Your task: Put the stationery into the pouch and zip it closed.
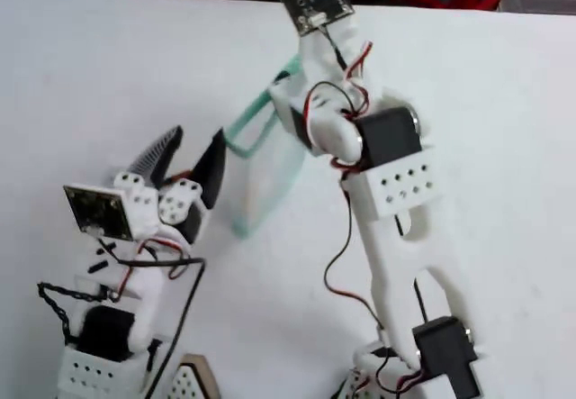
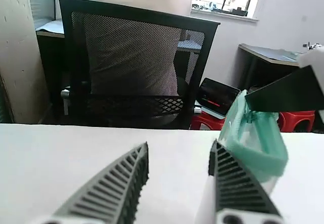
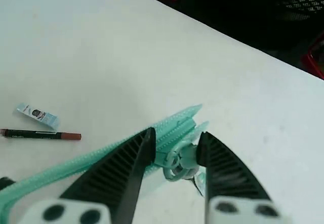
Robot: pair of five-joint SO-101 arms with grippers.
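My right claw (image 3: 174, 140) sits narrow on the zip end of the pouch (image 3: 177, 122), apparently gripping it, lower centre of frame. My left claw (image 2: 179, 148) gapes wide just beside the pouch. A pencil (image 3: 40, 134) and a small blue piece (image 3: 38, 115) lie at far left.

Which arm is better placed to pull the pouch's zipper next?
Right. The right gripper grips the zipper pull at one end of the pouch. The left gripper stands open beside the pouch, holding nothing.
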